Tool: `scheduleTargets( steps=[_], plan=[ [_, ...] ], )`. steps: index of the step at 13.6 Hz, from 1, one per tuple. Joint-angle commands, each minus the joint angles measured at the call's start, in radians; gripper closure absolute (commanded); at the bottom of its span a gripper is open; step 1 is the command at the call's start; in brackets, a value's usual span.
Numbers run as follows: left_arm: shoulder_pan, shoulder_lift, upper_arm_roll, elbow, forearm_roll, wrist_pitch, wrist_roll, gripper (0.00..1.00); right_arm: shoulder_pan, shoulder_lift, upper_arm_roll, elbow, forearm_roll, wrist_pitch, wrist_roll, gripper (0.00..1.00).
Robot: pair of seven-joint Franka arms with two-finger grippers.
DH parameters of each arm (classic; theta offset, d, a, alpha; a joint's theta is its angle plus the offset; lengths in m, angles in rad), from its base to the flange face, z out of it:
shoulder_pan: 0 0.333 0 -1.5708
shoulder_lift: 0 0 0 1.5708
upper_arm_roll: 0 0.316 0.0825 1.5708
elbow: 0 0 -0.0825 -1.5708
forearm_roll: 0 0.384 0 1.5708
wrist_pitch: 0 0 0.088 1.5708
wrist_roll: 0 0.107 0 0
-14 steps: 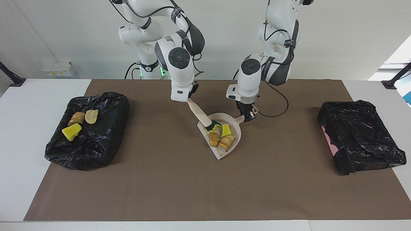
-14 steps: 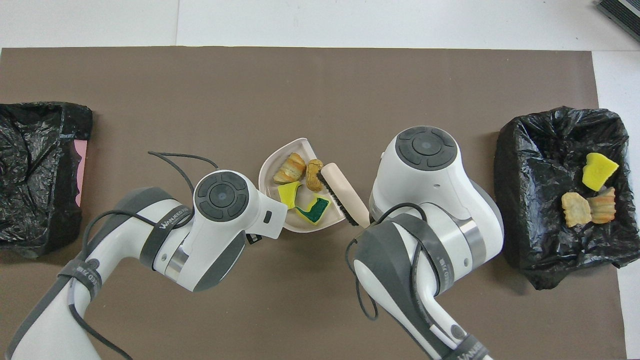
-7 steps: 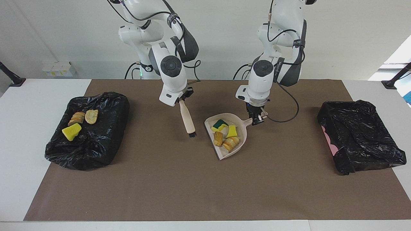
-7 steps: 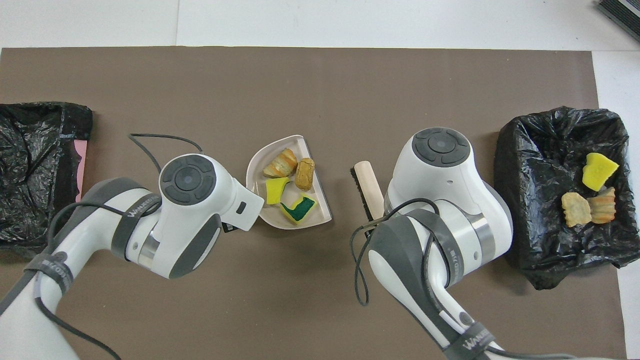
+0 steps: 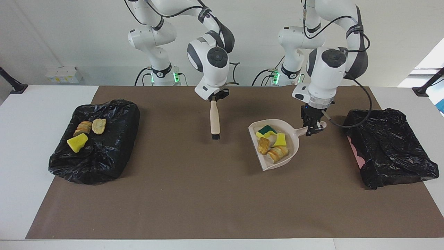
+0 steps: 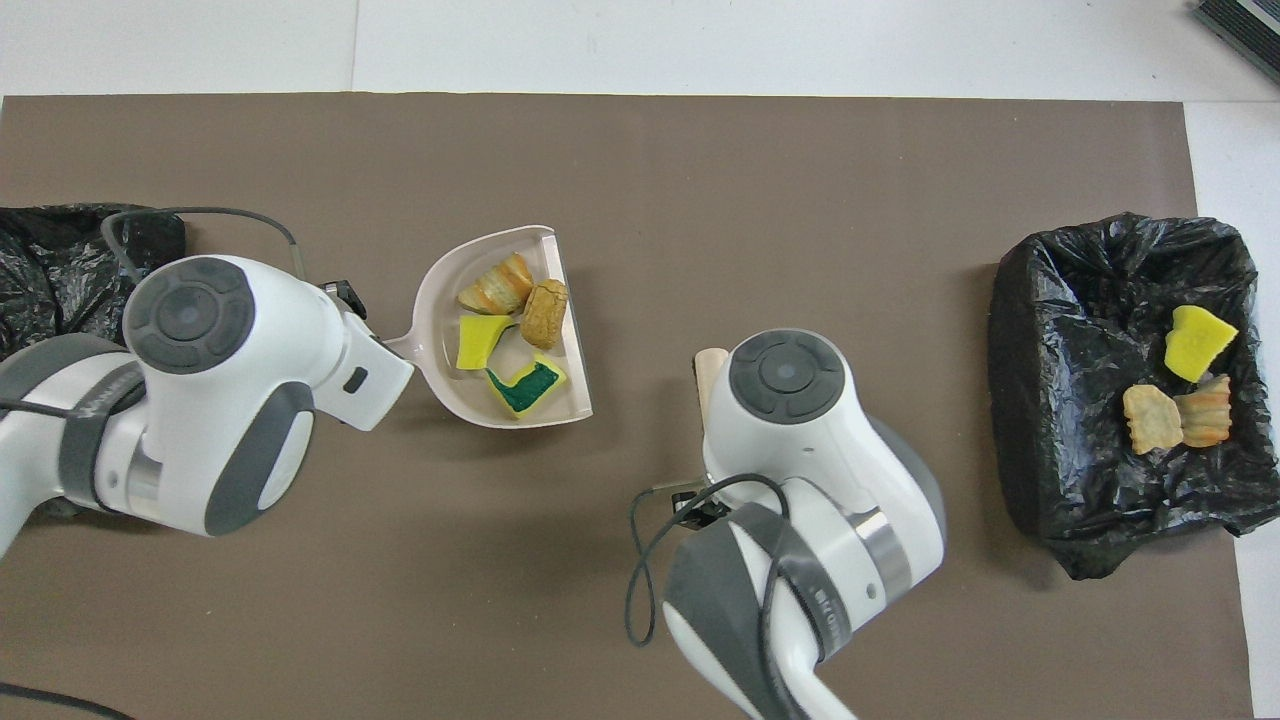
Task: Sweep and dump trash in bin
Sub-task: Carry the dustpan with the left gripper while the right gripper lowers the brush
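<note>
A beige dustpan [image 5: 289,152] [image 6: 440,300] is held over the mat by its handle, with my left gripper [image 5: 314,128] shut on it. In the pan lie several pieces of trash [image 5: 274,145] [image 6: 505,335]: yellow sponge bits, one green-backed, and tan bread-like chunks. My right gripper [image 5: 215,99] is shut on the handle of a brush [image 5: 215,119] that hangs bristles down over the middle of the mat. In the overhead view the right wrist hides all but the brush's tip [image 6: 708,368]. A black-lined bin [image 5: 388,146] [image 6: 50,270] stands at the left arm's end, beside the pan.
A second black-lined bin [image 5: 104,159] [image 6: 1060,430] at the right arm's end holds three scraps: a yellow sponge piece [image 5: 77,142] and two bread chunks. A brown mat [image 5: 208,201] covers the table between the bins.
The brush came out of the pan and swung upright over the mat's middle. My left arm carried the loaded dustpan toward the bin at its own end.
</note>
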Motion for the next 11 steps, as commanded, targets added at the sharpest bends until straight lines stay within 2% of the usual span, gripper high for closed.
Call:
scheduleTargets(
  steps=[1, 4, 8, 9, 10, 11],
  plan=[
    [0.107, -0.01, -0.011, 0.072, 0.012, -0.066, 0.128, 1.0, 0.071, 0.041, 0.002, -0.005, 0.037, 0.06, 0.083, 1.0],
    [0.239, -0.026, -0.006, 0.115, -0.005, -0.132, 0.224, 1.0, 0.15, 0.072, 0.002, 0.004, 0.092, 0.117, 0.094, 1.0],
    [0.469, -0.024, -0.006, 0.153, -0.155, -0.181, 0.359, 1.0, 0.2, 0.121, 0.002, 0.009, 0.092, 0.177, 0.146, 1.0],
    [0.522, -0.023, -0.006, 0.164, -0.185, -0.18, 0.434, 1.0, 0.2, 0.122, 0.0, 0.019, 0.092, 0.162, 0.151, 0.83],
    [0.571, -0.021, -0.005, 0.174, -0.227, -0.18, 0.494, 1.0, 0.2, 0.125, 0.0, 0.03, 0.075, 0.155, 0.157, 0.01],
    [0.623, -0.021, -0.006, 0.179, -0.262, -0.183, 0.529, 1.0, 0.198, 0.125, 0.0, 0.036, 0.074, 0.154, 0.158, 0.0]
  ],
)
